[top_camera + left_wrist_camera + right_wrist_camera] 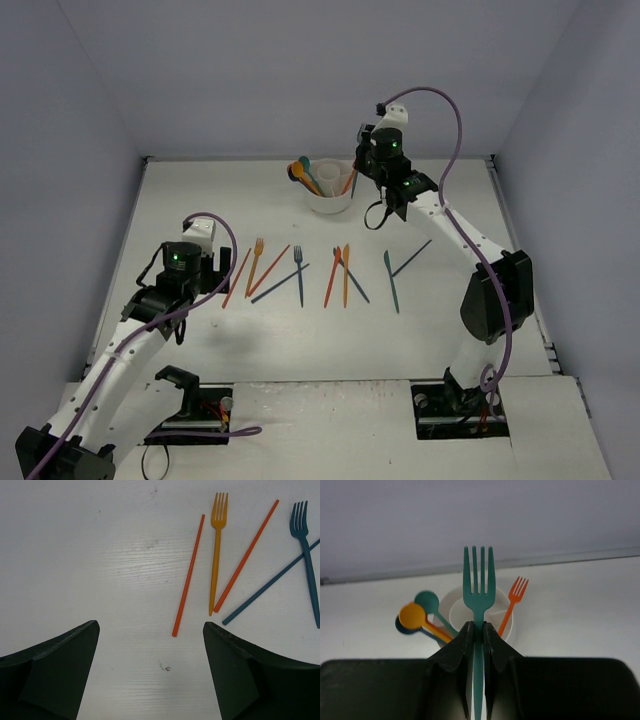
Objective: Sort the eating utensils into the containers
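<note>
Near the round white divided cup [446, 604], R gripper [478, 625] was clamped on a teal plastic fork [479, 587], tines up. Best bet was to centre over the compartment w/ the orange plastic fork [513, 602] before release. L gripper [150, 625] gaped wide, empty.

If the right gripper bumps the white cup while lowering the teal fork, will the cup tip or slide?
Probably slide rather than tip: the cup looks wider than tall. It seems light plastic, so a small nudge may move it. The spoons lean out over one side, so it may tip that way first.
</note>
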Tool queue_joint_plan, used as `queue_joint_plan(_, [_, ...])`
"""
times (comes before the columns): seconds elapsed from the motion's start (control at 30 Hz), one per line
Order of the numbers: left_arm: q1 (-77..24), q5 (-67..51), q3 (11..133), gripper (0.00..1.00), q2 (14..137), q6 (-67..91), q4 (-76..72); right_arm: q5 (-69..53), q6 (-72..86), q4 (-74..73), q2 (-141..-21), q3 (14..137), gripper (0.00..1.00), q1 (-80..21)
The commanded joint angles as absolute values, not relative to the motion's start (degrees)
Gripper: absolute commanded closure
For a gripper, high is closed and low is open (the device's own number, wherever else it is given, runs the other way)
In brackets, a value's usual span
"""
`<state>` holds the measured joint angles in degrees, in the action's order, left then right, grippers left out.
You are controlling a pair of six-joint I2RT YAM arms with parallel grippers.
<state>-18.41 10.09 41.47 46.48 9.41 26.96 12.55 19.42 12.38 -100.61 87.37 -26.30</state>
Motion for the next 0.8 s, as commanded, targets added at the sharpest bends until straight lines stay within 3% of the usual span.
queue_joint_plan(0.0, [-18.8,11.2,44.4,0.18,46.5,9.2,25.0,23.0,23.6,32.0,-100.5,83.7,1.00,-26.5])
queue_joint_plan(0.3, [-18.8,11.4,44.3,0.18,46.8,9.2,25.1,27.3,20.7,42.7,-108.4,85.2,1.00,-26.6])
queue_joint_plan(0.77, [-18.9,11.1,44.3,0.18,47.4,9.1,25.1,25.6,22.5,45.0,-117.7,87.9,1.00,-26.6])
